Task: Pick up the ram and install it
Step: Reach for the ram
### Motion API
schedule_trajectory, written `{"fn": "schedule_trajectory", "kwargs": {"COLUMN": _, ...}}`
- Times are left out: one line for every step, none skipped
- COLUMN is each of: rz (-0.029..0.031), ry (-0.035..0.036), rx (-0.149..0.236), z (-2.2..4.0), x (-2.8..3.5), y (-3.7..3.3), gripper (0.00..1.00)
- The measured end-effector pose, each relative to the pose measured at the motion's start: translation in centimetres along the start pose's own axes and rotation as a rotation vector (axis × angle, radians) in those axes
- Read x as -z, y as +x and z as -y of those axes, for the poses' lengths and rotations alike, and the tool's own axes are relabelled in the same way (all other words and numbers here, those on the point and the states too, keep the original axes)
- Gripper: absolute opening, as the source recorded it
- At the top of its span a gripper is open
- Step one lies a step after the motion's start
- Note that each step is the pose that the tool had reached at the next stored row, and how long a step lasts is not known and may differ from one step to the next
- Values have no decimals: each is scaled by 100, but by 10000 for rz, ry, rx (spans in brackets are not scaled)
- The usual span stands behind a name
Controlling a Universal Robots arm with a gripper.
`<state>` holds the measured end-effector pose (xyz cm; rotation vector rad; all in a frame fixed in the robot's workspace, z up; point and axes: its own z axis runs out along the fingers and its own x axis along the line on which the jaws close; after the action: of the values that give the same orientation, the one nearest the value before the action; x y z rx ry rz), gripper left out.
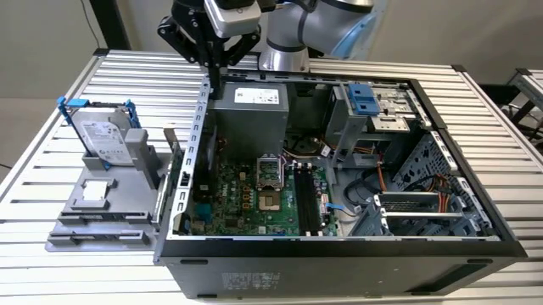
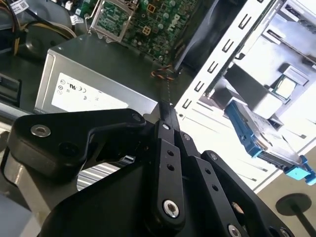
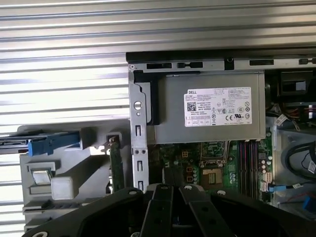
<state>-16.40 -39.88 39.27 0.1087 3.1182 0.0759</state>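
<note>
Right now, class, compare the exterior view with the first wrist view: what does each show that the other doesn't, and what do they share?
Exterior view's extras: the arm's grey body, the perforated drive cage and the case's black near wall. First wrist view's extra: the readable DELL name on the power supply's label. Shared: the ram seen as a green stick, upright in the gray holder beside the case, the gripper above the case's edge by the power supply, the motherboard and the blue-bracketed hard drive.
</note>
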Motion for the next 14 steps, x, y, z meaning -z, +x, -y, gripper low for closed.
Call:
{"fn": "schedule_trajectory", "kwargs": {"rz": 0, "ry": 0, "rx": -1, "z": 2, "x": 0, "y": 24, "gripper": 0}}
{"fn": "schedule_trajectory", "kwargs": {"rz": 1, "ry": 0, "rx": -1, "z": 3, "x": 1, "y": 48, "gripper": 0}}
{"fn": "schedule_trajectory", "kwargs": {"rz": 0, "ry": 0, "rx": -1, "z": 5, "x": 2, "y": 73, "gripper": 0}}
{"fn": "schedule_trajectory", "kwargs": {"rz": 1, "ry": -1, "rx": 0, "z": 7, "x": 2, "y": 96, "gripper": 0}}
{"fn": "schedule_trajectory", "kwargs": {"rz": 1, "ry": -1, "rx": 1, "z": 8, "x": 2, "y": 120, "gripper": 0}}
{"fn": "schedule_trajectory", "kwargs": {"rz": 1, "ry": -1, "rx": 0, "z": 10, "x": 3, "y": 143, "gripper": 0}}
{"fn": "schedule_trajectory", "kwargs": {"rz": 1, "ry": 0, "rx": 0, "z": 12, "x": 3, "y": 167, "gripper": 0}}
{"fn": "schedule_trajectory", "kwargs": {"rz": 0, "ry": 0, "rx": -1, "z": 13, "x": 4, "y": 191, "gripper": 0}}
{"fn": "schedule_trajectory", "kwargs": {"rz": 1, "ry": 0, "rx": -1, "z": 15, "x": 4, "y": 215, "gripper": 0}}
{"fn": "schedule_trajectory", "kwargs": {"rz": 0, "ry": 0, "rx": 0, "z": 17, "x": 5, "y": 241, "gripper": 0}}
{"fn": "schedule_trajectory", "kwargs": {"rz": 0, "ry": 0, "rx": 0, "z": 19, "x": 6, "y": 270, "gripper": 0}}
{"fn": "schedule_trajectory", "kwargs": {"rz": 0, "ry": 0, "rx": 1, "z": 21, "x": 6, "y": 300, "gripper": 0}}
{"fn": "schedule_trajectory", "kwargs": {"rz": 1, "ry": 0, "rx": 1, "z": 23, "x": 7, "y": 328, "gripper": 0}}
{"fn": "schedule_trajectory", "kwargs": {"rz": 0, "ry": 0, "rx": 1, "z": 25, "x": 8, "y": 357, "gripper": 0}}
